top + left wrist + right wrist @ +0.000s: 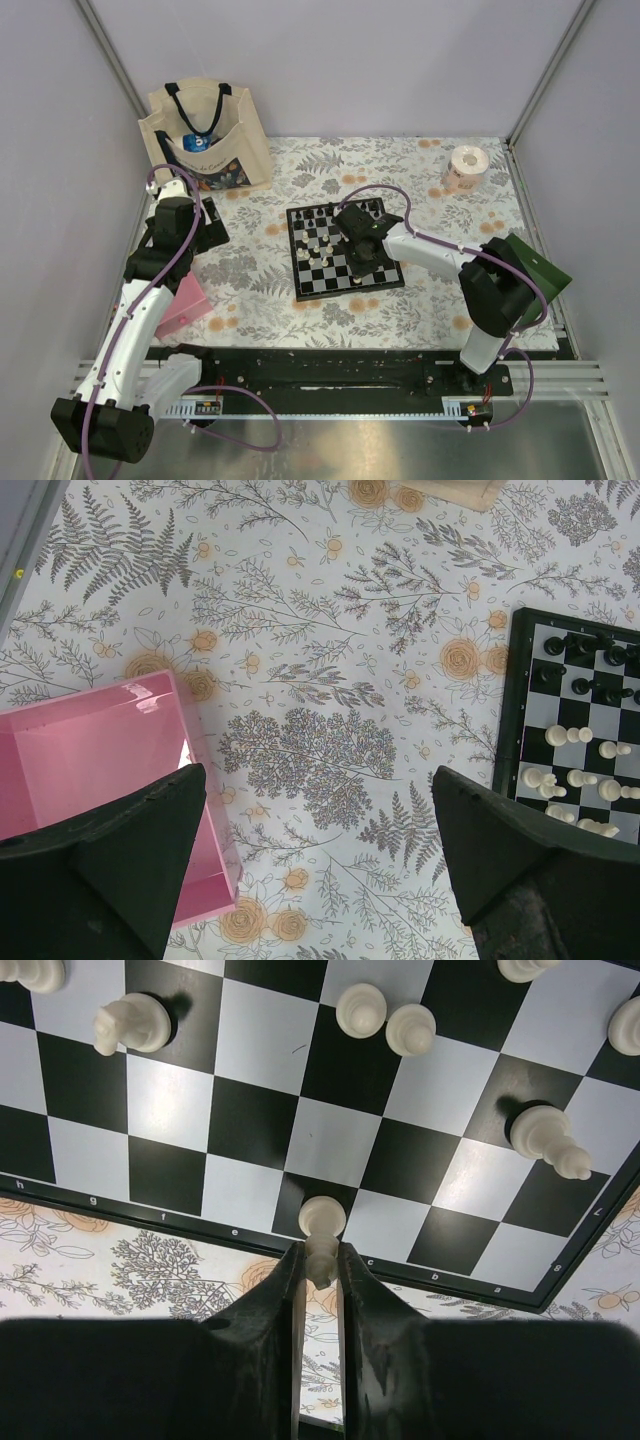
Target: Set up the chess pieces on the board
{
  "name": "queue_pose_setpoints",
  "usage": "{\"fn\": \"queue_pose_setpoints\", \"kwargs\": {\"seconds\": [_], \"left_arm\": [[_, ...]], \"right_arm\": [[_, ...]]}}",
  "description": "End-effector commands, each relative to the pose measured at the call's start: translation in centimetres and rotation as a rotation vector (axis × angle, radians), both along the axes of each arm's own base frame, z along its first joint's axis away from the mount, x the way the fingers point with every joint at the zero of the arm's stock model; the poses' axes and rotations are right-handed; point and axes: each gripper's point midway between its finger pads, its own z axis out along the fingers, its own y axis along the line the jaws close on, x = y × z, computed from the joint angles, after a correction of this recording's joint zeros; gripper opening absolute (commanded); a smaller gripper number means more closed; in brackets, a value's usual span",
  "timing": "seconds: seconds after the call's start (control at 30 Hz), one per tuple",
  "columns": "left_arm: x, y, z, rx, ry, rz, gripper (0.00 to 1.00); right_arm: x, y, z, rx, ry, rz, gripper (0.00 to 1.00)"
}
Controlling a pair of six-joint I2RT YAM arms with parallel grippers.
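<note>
The board [294,250] lies mid-table with black and cream-white chess pieces scattered on it. In the right wrist view my right gripper [320,1255] is shut on the top of a cream-white chess piece [322,1218]. That piece stands upright on a black square in the board's [260,1050] edge row, by the lettered border. Other white pieces [133,1023] stand or lie on squares farther in. My left gripper [318,780] hangs open over bare tablecloth left of the board [505,710], holding nothing. Black pieces [580,645] and white pieces [570,735] show on that board's near columns.
A pink open box [180,305] sits under the left arm, beside the left fingers [150,860]. A canvas tote bag [205,135] stands at the back left and a tape roll [465,168] at the back right. A dark green object [535,265] lies by the right edge.
</note>
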Motion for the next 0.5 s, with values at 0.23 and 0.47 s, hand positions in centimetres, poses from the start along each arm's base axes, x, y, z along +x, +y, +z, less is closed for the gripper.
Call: {"fn": "queue_pose_setpoints", "kwargs": {"seconds": [0.23, 0.47], "left_arm": [[0.8, -0.3, 1.1, -0.021, -0.057, -0.007, 0.99], [0.8, -0.3, 1.1, -0.023, -0.056, -0.007, 0.99]], "right_arm": [[0.0, 1.7, 2.0, 0.085, -0.02, 0.028, 0.38], [0.7, 1.6, 3.7, 0.09, -0.063, 0.022, 0.43]]}}
